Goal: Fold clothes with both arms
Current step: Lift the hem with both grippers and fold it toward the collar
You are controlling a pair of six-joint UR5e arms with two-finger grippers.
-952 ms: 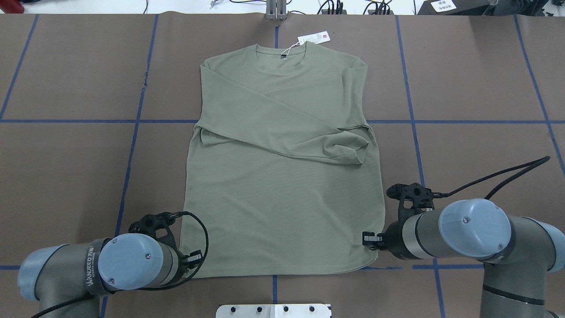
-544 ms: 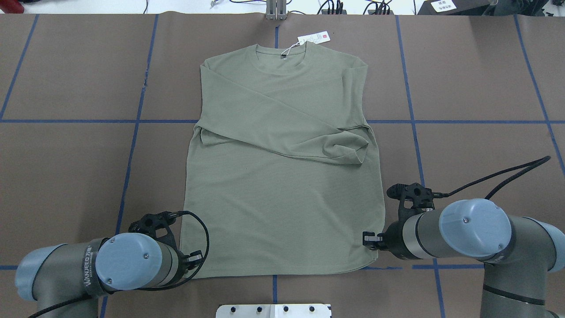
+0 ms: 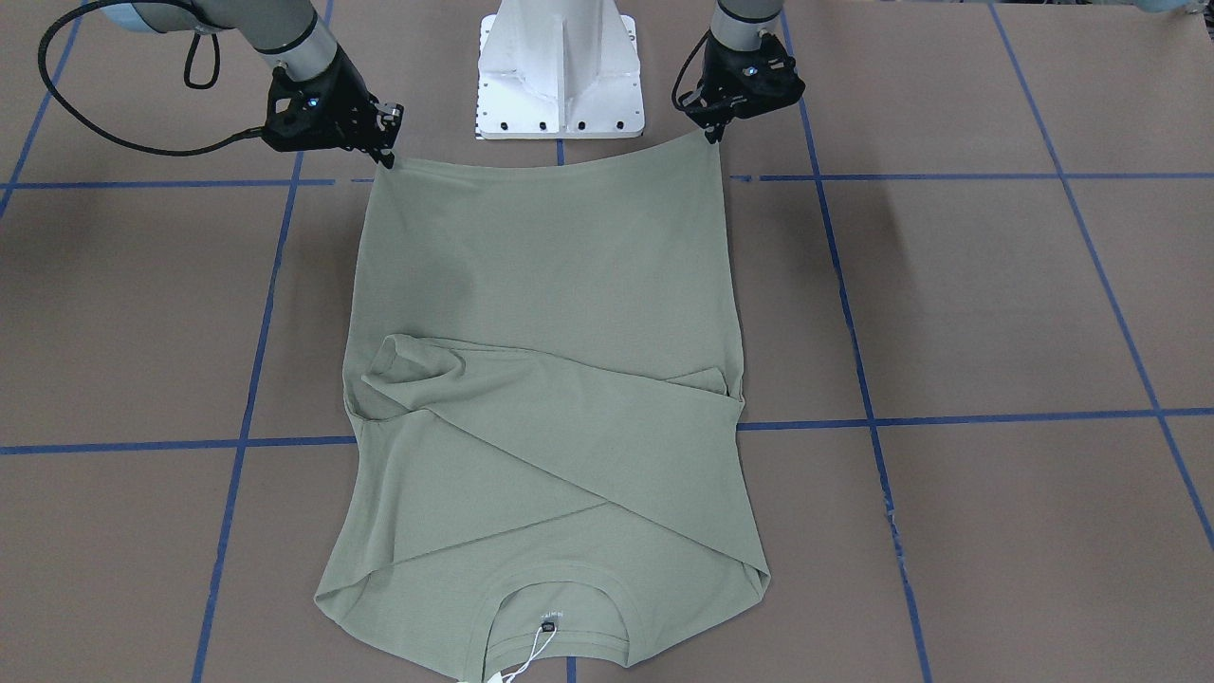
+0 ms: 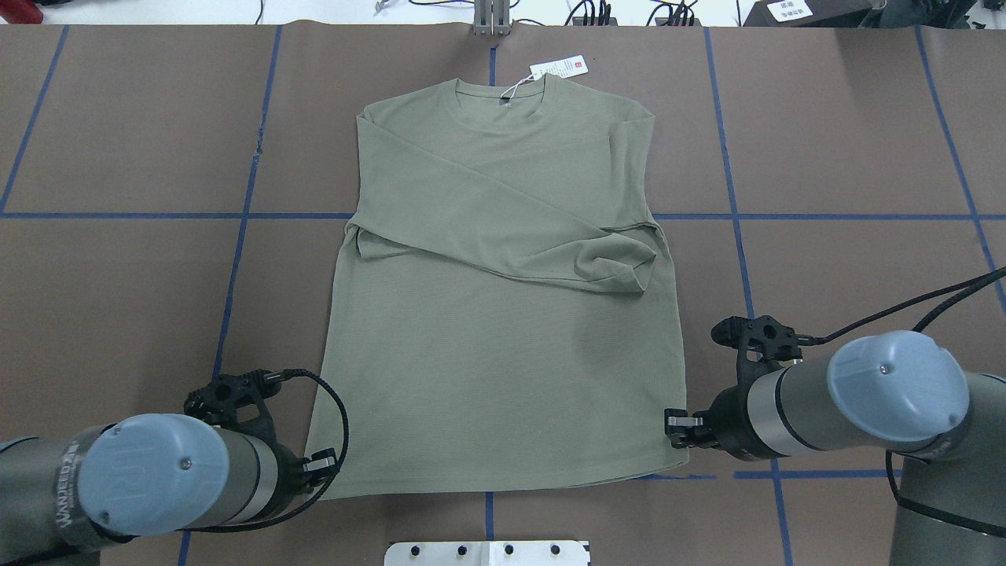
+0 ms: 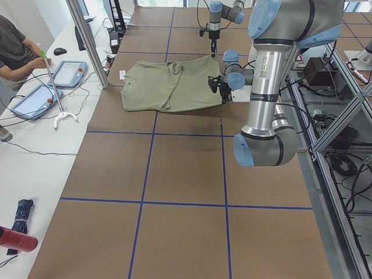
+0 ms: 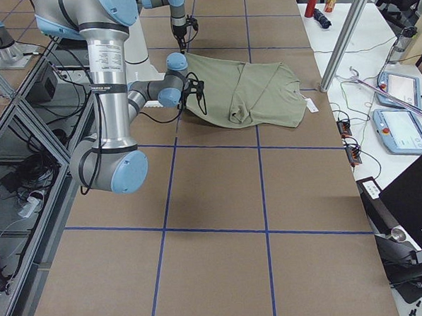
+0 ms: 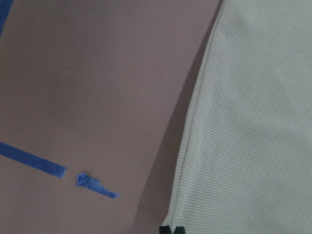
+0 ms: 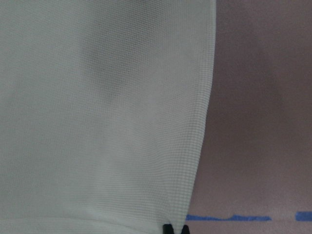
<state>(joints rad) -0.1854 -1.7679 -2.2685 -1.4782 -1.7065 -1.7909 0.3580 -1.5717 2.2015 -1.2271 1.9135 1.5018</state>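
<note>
The sage-green shirt (image 4: 503,346) lies flat on the brown table, collar at the far side, both sleeves folded across its chest. Its white hang tag (image 4: 559,68) lies beyond the collar. My left gripper (image 4: 321,464) is shut on the near left hem corner; it also shows in the front view (image 3: 713,133) and the left wrist view (image 7: 172,229). My right gripper (image 4: 677,427) is shut on the near right hem corner, and shows in the front view (image 3: 387,156) and the right wrist view (image 8: 175,229). The hem (image 3: 555,163) is stretched between the grippers, corners slightly raised.
The white pedestal base (image 3: 560,76) stands on the near side of the hem. Blue tape lines (image 4: 236,259) grid the brown table. A metal post (image 4: 491,20) stands at the far edge. An operator (image 5: 11,46) sits beside tablets (image 5: 68,72) past that edge.
Both grippers have moved up, the left one more than the right one, holding the hem corners. The shirt's lower edge is lifted slightly.
</note>
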